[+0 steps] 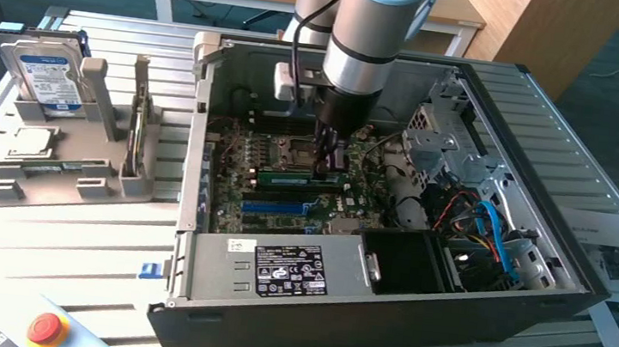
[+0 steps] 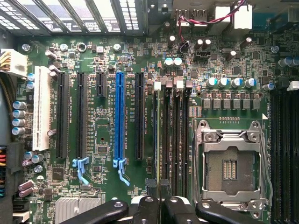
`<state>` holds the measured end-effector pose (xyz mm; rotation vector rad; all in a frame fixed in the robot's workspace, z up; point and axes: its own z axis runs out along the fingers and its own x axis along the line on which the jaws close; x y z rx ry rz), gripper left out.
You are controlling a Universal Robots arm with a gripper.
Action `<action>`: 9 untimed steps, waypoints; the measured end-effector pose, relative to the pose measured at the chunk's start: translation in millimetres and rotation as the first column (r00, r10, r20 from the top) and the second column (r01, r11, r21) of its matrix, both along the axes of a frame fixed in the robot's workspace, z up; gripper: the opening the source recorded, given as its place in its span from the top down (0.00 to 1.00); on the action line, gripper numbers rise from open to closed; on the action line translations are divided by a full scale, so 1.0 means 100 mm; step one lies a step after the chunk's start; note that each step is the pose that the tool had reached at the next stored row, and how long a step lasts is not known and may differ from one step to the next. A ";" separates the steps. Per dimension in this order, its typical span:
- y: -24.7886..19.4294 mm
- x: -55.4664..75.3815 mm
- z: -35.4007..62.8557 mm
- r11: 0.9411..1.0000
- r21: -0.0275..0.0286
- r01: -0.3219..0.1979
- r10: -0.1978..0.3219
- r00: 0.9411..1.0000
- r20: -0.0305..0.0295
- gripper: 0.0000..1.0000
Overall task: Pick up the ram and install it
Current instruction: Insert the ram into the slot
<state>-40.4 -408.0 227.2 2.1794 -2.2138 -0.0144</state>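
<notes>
— While the arm reaches into the computer case, where's the ram?
— Standing on edge at the memory slots beside the processor socket, pinched tight in the hand.
</notes>
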 end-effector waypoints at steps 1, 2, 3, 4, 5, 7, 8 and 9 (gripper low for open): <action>0.000 0.00 0.000 1.000 0.000 0.000 0.000 1.000 0.000 0.88; 0.000 0.00 0.000 1.000 0.000 0.000 0.000 1.000 0.000 0.88; 0.000 0.00 0.000 1.000 0.000 0.000 0.000 1.000 0.000 0.88; 0.000 0.00 0.002 1.000 0.000 0.000 0.000 1.000 0.000 0.88; 0.000 0.00 0.006 1.000 0.000 0.000 0.000 1.000 0.000 0.88; 0.001 0.00 0.018 1.000 0.001 0.000 0.000 1.000 0.000 0.88; 0.001 0.00 0.025 1.000 0.000 0.000 0.000 1.000 0.000 0.88; 0.000 0.00 0.028 1.000 0.000 0.000 0.000 1.000 -0.001 0.88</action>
